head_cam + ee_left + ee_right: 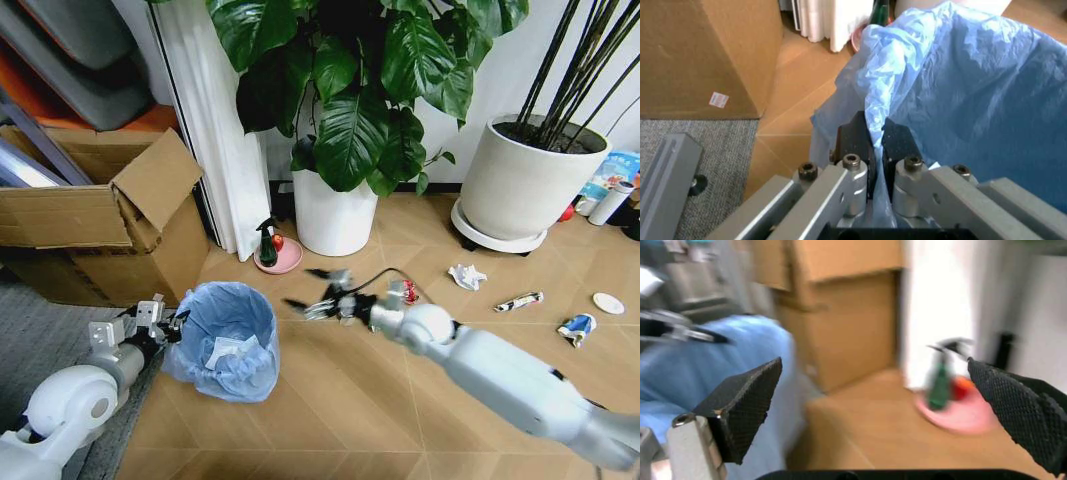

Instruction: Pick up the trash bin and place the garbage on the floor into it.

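Lower left of the head frame, the bin (226,340) sits on the floor (330,400) beside a cardboard box (100,215); blue bag liner puffed over its rim, a few white scraps already inside; left end effector (165,322) at the bin's left rim; left wrist view shows the pads (897,142) pinched together on the liner edge, so closed on the bin's rim/bag; right end effector (325,292) mid-frame, hovering above the floor just right of the bin, jaws wide apart and holding nothing; right wrist view shows its two black pads (743,407) spread with the bin's blue bag beyond.

Garbage well apart to the right: red wrapper (409,291) near the right arm, crumpled tissue (466,276), white tube (519,300), blue-white packet (577,327), white lid (607,302); spray bottle (267,243) on a pink dish by the plant pot (335,215) is not litter.

Handling, judged: bin looks light and near empty; bag is thin, soft and slippery, so a pinch on film alone could slide or tear; better to catch the stiff rim under the liner; tissue is soft and crushable, take from above; red wrapper is soft and crumpled; flat lid will be hard to get under.
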Robot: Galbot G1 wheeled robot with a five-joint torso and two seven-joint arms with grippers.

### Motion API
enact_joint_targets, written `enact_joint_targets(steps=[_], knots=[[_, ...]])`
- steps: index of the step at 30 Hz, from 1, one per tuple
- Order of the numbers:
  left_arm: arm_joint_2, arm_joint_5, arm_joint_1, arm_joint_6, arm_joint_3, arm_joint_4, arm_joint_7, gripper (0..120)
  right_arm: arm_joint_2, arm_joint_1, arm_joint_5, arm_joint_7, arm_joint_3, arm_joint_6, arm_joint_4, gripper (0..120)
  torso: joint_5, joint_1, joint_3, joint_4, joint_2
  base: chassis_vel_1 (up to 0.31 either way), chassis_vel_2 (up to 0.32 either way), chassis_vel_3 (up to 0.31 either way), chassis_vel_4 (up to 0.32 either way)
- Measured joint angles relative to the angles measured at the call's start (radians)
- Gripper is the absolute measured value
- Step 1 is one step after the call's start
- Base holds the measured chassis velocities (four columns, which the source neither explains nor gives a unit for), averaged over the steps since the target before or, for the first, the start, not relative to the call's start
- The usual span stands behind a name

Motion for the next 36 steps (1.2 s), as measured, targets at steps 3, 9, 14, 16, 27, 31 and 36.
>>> enact_joint_targets(steps=[3, 9, 14, 16, 27, 31, 36], knots=[[-0.005, -0.002, 0.003, 0.002, -0.012, -0.003, -0.002, 0, -0.036, -0.114, -0.019, 0.041, 0.126, -0.003, 0.018, 100, 0.0004, 0.0, 0.0, -0.0001, 0.0, 0.0, 0.0, 0.0, 0.0], [-0.033, 0.009, 0.06, 0.002, -0.076, -0.028, -0.004, 0, -0.059, -0.342, -0.084, 0.096, 0.344, -0.001, 0.047, 100, 0.0, 0.0, 0.0, -0.0006, 0.0, 0.0, 0.0, 0.0, 0.0], [-0.051, 0.022, 0.086, 0.0, -0.103, -0.049, -0.01, 0, -0.004, -0.543, -0.213, 0.145, 0.539, 0.028, 0.057, 100, -0.0006, 0.0, 0.0, 0.0008, 0.0, 0.0, 0.0, 0.0, 0.0], [-0.053, 0.022, 0.086, 0.0, -0.103, -0.051, -0.011, 0, 0.011, -0.588, -0.233, 0.145, 0.582, 0.03, 0.058, 100, -0.0005, 0.0, 0.0, 0.0003, 0.0, 0.0, 0.0, 0.0, 0.0], [-0.071, 0.028, 0.083, 0.0, -0.092, -0.052, -0.012, 0, 0.202, -0.853, -0.316, 0.121, 0.937, 0.084, 0.059, 100, 0.0001, 0.0, 0.0, -0.0001, 0.0, 0.0, 0.0, 0.0, 0.0], [-0.076, 0.034, 0.083, -0.002, -0.086, -0.049, -0.009, 0, 0.234, -0.864, -0.317, 0.119, 0.959, 0.085, 0.051, 100, -0.0007, 0.0, 0.0, 0.0, 0.0, 0.0, 0.0, 0.0, 0.0], [-0.08, 0.034, 0.085, -0.002, -0.085, -0.058, -0.008, 0, 0.267, -0.862, -0.318, 0.121, 0.959, 0.08, 0.047, 100, -0.0002, 0.0, 0.0, 0.0001, 0.0, 0.0, 0.0, 0.0, 0.0]])
